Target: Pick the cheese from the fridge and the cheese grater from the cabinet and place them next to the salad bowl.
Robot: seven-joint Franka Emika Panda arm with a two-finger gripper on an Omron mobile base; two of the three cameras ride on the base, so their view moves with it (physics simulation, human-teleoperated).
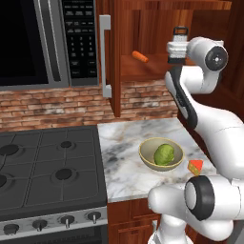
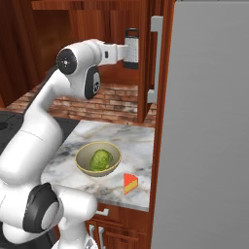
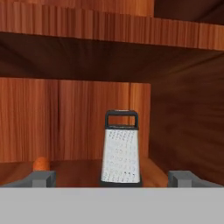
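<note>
The silver cheese grater (image 3: 121, 151) stands upright on the wooden shelf of the open cabinet (image 1: 143, 69), its black handle on top. My gripper (image 3: 112, 179) is open in front of it, one finger on each side and the grater a little ahead between them. From the base views, the gripper (image 1: 178, 46) reaches into the cabinet level with the grater's lower part. The cheese (image 1: 195, 167) lies on the marble counter just right of the salad bowl (image 1: 145, 148), which holds a green lettuce head (image 1: 164, 154). From the right, the cheese (image 2: 130, 183) and the bowl (image 2: 82, 156) sit beside the grey fridge (image 2: 209, 121).
An orange carrot (image 1: 140, 56) lies on the same shelf, left of the grater. The cabinet door (image 1: 114, 57) with its silver handle stands open to the left. A black microwave (image 1: 28, 43) hangs above the gas stove (image 1: 47, 162). Brick wall runs behind the counter.
</note>
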